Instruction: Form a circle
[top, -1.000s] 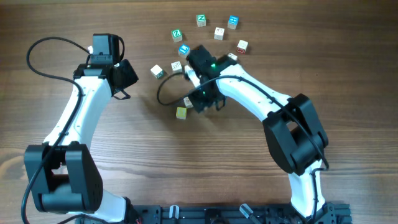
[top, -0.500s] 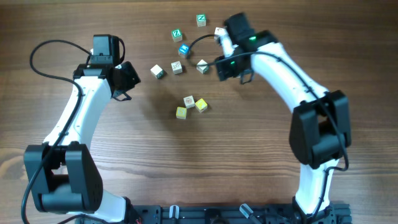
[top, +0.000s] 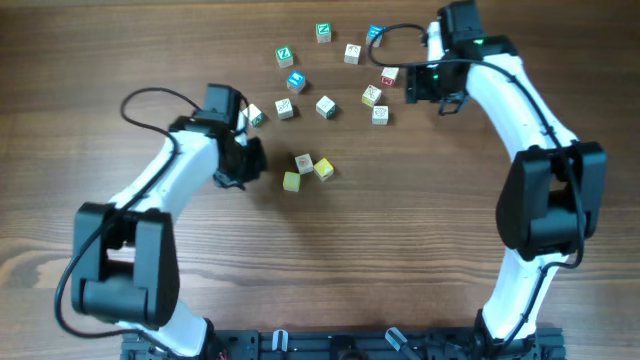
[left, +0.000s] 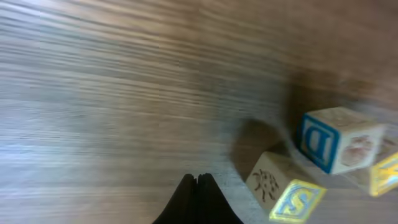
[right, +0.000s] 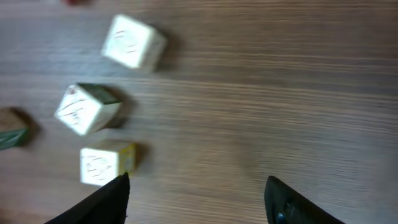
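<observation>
**Beside the cluster (top: 306, 168): a shove could scatter it**

Your left gripper (left: 198, 183), pressed together, sits just beside this three-block start of the circle. Push fast and it may break apart. Your right gripper (right: 196, 186), spread and empty, hangs well beyond it.

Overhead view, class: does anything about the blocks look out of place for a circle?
Yes: three blocks sit bunched together near the table's middle, well apart from the loose scatter of blocks nearer the top edge. That scatter is uneven, with gaps, so no closed ring shows yet.
</observation>
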